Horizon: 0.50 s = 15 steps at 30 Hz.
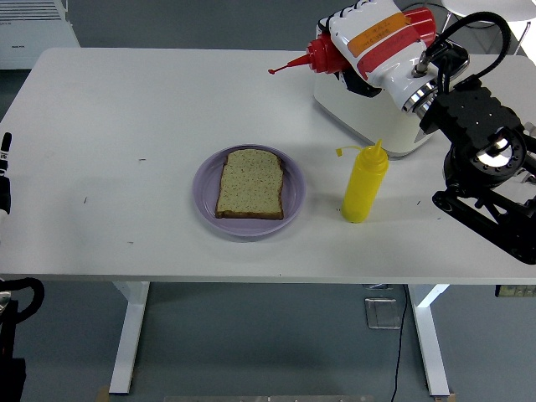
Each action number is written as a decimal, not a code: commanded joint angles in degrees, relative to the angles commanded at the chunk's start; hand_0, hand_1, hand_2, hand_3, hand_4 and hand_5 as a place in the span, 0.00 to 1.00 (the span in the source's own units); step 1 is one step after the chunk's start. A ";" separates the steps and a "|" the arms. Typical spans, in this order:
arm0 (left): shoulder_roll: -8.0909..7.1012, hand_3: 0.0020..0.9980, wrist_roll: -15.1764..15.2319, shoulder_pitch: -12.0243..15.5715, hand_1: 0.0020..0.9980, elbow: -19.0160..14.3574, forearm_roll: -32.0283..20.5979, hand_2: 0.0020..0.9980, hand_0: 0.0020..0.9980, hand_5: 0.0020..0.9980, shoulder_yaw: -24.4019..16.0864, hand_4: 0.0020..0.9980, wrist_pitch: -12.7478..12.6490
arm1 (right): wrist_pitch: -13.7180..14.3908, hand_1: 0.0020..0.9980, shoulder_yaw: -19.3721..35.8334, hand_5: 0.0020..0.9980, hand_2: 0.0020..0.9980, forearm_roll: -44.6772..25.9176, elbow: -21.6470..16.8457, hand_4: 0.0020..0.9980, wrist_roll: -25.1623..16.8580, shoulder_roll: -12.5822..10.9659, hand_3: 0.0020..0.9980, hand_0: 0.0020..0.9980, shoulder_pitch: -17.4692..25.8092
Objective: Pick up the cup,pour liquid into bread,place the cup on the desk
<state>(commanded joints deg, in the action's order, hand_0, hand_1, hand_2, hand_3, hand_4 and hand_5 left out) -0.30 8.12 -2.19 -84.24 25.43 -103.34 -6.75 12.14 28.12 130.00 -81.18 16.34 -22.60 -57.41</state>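
My right hand [368, 42] is shut on a red squeeze bottle [322, 54], held on its side high over the table's far right with its thin nozzle [285, 67] pointing left. A slice of bread [250, 183] lies on a purple plate [205, 188] near the table's middle. The nozzle is above and to the right of the bread, well apart from it. A yellow squeeze bottle [364, 182] stands upright to the right of the plate. My left arm [4, 172] rests at the left edge.
A white and chrome toaster [368, 117] stands at the back right, partly hidden behind my right hand. My black right arm [481, 163] fills the right side. A white chair seat [494, 8] shows at the top right.
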 joint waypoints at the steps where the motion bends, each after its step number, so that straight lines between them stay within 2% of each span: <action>1: 0.00 0.72 -0.01 -0.01 0.74 0.00 0.00 0.73 0.81 1.00 0.01 0.49 0.01 | -0.16 0.34 -1.72 0.04 0.43 0.00 0.12 0.39 -0.11 0.11 0.51 0.27 -0.41; 4: 0.11 0.72 -0.04 -0.24 0.74 0.01 0.00 0.73 0.81 1.00 0.13 0.49 0.06 | -0.82 0.34 -7.68 0.04 0.43 0.00 1.00 0.38 -0.70 1.22 0.51 0.28 -1.96; 6: 0.15 0.72 -0.05 -0.27 0.74 0.01 0.01 0.73 0.81 1.00 0.13 0.49 0.06 | -1.00 0.34 -9.08 0.04 0.43 0.00 1.38 0.38 -0.65 1.69 0.51 0.28 -2.14; 15: -0.01 0.72 0.05 -0.06 0.74 -0.06 -0.02 0.73 0.81 1.00 -0.57 0.49 -0.03 | -0.54 0.35 -3.50 0.03 0.43 0.00 0.90 0.37 0.87 0.55 0.51 0.29 -1.97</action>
<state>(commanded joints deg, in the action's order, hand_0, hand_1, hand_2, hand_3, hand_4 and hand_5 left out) -0.31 8.17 -2.25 -84.30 25.41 -103.91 -6.77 11.61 24.62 130.00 -80.28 17.20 -22.05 -59.38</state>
